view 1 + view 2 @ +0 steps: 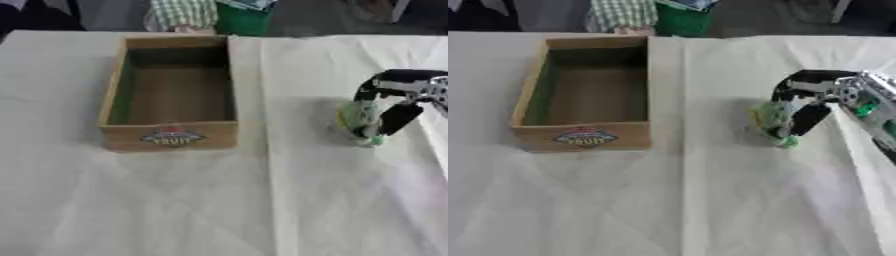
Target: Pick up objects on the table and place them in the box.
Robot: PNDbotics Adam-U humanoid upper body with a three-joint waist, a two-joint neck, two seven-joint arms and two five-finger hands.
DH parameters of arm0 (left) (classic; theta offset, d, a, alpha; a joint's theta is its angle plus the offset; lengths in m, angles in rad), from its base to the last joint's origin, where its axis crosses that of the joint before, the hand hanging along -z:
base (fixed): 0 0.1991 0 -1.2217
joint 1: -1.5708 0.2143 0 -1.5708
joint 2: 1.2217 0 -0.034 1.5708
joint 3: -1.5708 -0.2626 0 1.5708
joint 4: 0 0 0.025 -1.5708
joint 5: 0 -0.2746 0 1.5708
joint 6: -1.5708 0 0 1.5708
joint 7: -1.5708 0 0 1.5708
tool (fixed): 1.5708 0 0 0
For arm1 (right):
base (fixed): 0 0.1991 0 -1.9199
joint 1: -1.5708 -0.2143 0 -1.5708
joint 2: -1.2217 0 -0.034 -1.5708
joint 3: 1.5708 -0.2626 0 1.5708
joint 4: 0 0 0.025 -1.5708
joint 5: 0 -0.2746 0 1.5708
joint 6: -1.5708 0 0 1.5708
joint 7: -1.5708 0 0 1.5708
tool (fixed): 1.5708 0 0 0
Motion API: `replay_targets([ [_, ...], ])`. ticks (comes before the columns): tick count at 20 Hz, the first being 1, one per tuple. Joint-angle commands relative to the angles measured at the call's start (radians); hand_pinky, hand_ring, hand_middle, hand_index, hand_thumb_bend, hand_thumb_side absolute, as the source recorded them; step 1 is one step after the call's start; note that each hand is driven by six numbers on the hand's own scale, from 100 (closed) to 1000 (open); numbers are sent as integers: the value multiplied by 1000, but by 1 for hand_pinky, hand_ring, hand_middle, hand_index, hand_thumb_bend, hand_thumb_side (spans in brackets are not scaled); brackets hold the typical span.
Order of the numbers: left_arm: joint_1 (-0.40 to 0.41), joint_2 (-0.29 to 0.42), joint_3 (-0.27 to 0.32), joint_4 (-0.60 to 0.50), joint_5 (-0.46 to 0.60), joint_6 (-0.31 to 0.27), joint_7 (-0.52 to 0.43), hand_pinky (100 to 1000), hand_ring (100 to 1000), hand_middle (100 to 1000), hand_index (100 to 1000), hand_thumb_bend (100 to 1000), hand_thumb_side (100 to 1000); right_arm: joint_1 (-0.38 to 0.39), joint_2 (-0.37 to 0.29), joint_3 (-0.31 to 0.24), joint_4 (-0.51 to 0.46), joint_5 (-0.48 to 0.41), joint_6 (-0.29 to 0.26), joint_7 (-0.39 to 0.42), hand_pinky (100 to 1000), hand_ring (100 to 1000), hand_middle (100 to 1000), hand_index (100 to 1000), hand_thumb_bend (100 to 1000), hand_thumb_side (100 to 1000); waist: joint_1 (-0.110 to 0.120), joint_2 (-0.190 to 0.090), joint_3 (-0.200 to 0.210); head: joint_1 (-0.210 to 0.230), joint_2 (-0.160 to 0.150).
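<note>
I am curling my right hand [815,102] around a pale green object [772,119] at the right middle of the frame, fingers and thumb pinching it where it is sitting on the white tablecloth [710,200]. The wooden box [171,95] is standing well apart, upper left of centre.

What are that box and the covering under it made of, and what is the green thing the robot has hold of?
The open rectangular brown box looks like unpainted matte wood: thick plank walls, a printed label on the front. The pale table covering seems cloth or paper; it shows straight fold creases. The small light-green object in the right robot hand is too unclear; possibly soft plastic or fabric.
</note>
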Motion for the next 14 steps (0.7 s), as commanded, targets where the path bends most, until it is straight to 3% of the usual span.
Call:
replay_targets([
  [1, -4, 16, 4, -17, 2, -1, -4, 765, 518, 536, 718, 100, 659, -14, -22, -6, -7, -14, -1, 0, 819, 766, 482, 675, 272, 191, -1, -20, -1, 2, 3],
  [3, -4, 16, 5, -17, 2, -2, -3, 765, 518, 536, 718, 100, 659, -14, -22, -7, -8, -20, 0, -7, 801, 717, 459, 645, 127, 102, -1, -21, -1, 1, 4],
  [4, -4, 16, 5, -17, 2, -2, -3, 765, 518, 536, 718, 100, 659, -15, -22, -8, -8, -24, 3, -10, 795, 701, 455, 639, 100, 100, -1, -21, -1, 1, 5],
  [8, -4, 17, 5, -17, 2, -1, -3, 765, 519, 536, 718, 100, 660, -15, -27, -18, -33, -44, 13, -21, 784, 666, 433, 618, 100, 100, 0, -22, -3, 0, 5],
  [14, -3, 18, 4, -17, 1, -1, -4, 765, 519, 537, 718, 100, 659, -28, -51, -63, -155, -92, 55, -50, 786, 654, 413, 604, 100, 100, -1, -24, -7, -4, 6],
])
